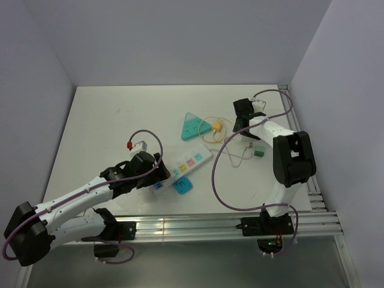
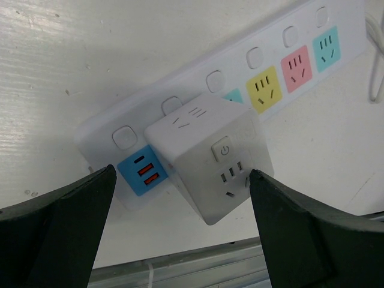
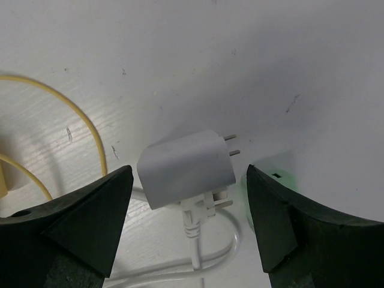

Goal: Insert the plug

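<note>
Hands spread, nothing pinched
Left hand (image 2: pixel 182 174) flanks cube adapter (image 2: pixel 210 162) on power strip (image 2: pixel 234 69) near worktop's (image 1: pixel 120 120) front edge; right hand (image 3: pixel 189 174) flanks charger (image 3: pixel 183 168).

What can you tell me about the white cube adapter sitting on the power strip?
The white cube adapter looks like matte plastic with rounded edges. One face carries a power button above socket slots; another has more slots. It sits skewed on the power strip, beside the blue USB panel, partly covering a teal socket. Whether it is seated cannot be told. The left hand is open around it, not touching.
</note>
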Controlling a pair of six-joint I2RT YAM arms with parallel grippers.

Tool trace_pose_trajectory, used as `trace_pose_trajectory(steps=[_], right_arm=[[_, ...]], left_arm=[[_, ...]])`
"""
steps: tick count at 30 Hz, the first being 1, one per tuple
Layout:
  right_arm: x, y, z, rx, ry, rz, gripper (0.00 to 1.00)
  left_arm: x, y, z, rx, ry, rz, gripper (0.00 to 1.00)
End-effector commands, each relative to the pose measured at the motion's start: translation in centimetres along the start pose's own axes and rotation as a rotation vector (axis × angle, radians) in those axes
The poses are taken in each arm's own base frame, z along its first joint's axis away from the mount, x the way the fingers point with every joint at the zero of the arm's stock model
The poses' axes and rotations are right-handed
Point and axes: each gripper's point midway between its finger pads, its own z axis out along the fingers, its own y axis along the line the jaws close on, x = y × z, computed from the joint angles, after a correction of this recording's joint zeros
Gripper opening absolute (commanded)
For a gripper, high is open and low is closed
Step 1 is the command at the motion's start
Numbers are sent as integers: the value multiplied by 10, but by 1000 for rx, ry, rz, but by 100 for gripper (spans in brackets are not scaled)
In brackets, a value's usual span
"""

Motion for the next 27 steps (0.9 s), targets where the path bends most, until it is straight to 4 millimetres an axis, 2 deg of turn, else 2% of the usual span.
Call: trace_pose_trajectory(steps=[1,5,8,12,15,18,21,22,24,27], right_arm=[[-14,6,0,-63,-26,4,83],[-7,13,8,-84,15,-23,83],[-9,16,8,-102,13,-25,76],[-6,20,8,-137,30,-27,59],[-3,20,10,-142,43,-26,54],[-4,23,2,-189,30,-14,53],[-11,28,-13,-256,13,-1,52],[-17,31,-24,-296,-1,10,51],[-19,32,-33,-326,-10,11,51],[-27,36,-55,-403,-32,21,51]], left_arm=[[-12,-16,-3,31,-30,13,100],[-8,-14,3,11,-12,24,99],[-9,-12,4,-8,-10,27,99],[-9,-10,5,-29,-8,41,100],[-11,-5,7,-46,-7,44,100],[-15,5,9,-70,-12,47,99],[-26,20,8,-97,-31,37,100],[-30,23,5,-96,-42,32,99],[-46,29,2,-109,-72,15,99],[-69,23,-12,-90,-127,12,99]])
